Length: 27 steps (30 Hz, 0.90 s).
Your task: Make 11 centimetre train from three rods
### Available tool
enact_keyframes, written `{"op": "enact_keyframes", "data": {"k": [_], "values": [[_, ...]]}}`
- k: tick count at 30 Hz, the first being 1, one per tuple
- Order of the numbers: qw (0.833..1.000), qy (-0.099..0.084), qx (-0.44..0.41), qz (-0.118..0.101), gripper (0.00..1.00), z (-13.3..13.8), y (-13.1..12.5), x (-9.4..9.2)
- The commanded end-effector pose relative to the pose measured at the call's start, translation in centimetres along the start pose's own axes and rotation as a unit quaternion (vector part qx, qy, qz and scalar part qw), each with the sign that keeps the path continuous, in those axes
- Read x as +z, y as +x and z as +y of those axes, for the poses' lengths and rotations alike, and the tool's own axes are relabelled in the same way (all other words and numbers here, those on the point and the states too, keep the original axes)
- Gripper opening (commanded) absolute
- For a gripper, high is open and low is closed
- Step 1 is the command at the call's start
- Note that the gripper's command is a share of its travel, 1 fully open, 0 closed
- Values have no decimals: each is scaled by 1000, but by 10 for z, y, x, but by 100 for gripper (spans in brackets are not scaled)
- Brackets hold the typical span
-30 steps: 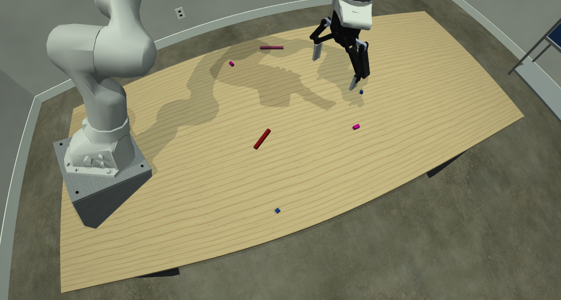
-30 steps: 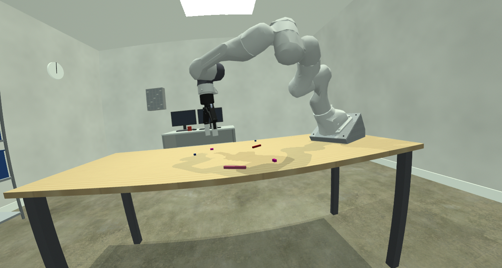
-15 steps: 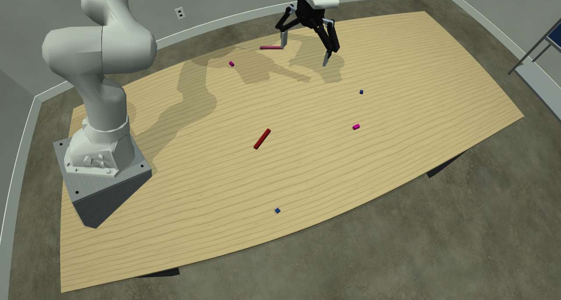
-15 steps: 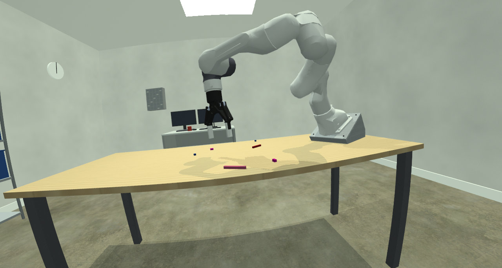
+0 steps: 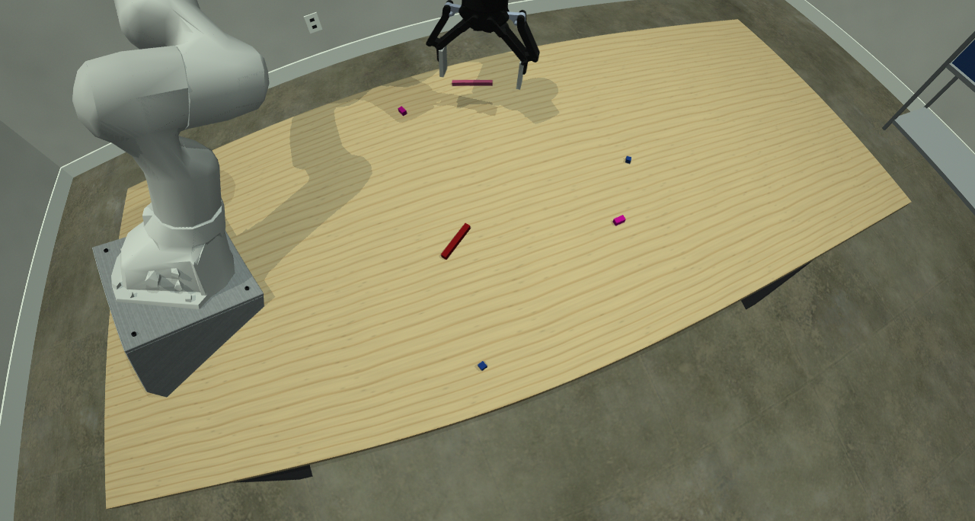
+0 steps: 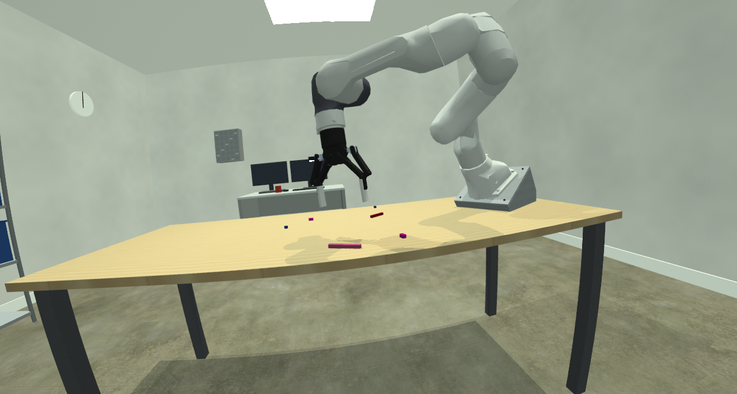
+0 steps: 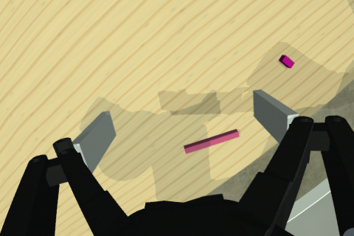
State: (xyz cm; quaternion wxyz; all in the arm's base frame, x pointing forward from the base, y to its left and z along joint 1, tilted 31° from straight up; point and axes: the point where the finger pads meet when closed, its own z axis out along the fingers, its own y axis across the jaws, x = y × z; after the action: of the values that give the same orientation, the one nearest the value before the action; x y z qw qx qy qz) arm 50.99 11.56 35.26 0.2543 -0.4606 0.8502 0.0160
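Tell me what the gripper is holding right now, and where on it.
Nothing. The gripper is wide open, hovering above the pink rod lying flat on the table.

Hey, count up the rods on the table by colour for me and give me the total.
Pink: 1
Red: 1
Magenta: 2
Blue: 2
Total: 6 rods, all lying apart on the table; none in the gripper, which is open.

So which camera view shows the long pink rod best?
The wrist view: the pink rod lies large below the open gripper. The top view shows it small near the far edge; the exterior view shows it low and thin near the front edge.
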Motion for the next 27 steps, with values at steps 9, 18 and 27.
{"op": "enact_keyframes", "data": {"k": [9,18,27], "values": [[985,10,-174,2,100,68,-8,7],[963,17,-267,10,100,113,-3,13],[931,29,-364,21,100,153,10,19]]}}
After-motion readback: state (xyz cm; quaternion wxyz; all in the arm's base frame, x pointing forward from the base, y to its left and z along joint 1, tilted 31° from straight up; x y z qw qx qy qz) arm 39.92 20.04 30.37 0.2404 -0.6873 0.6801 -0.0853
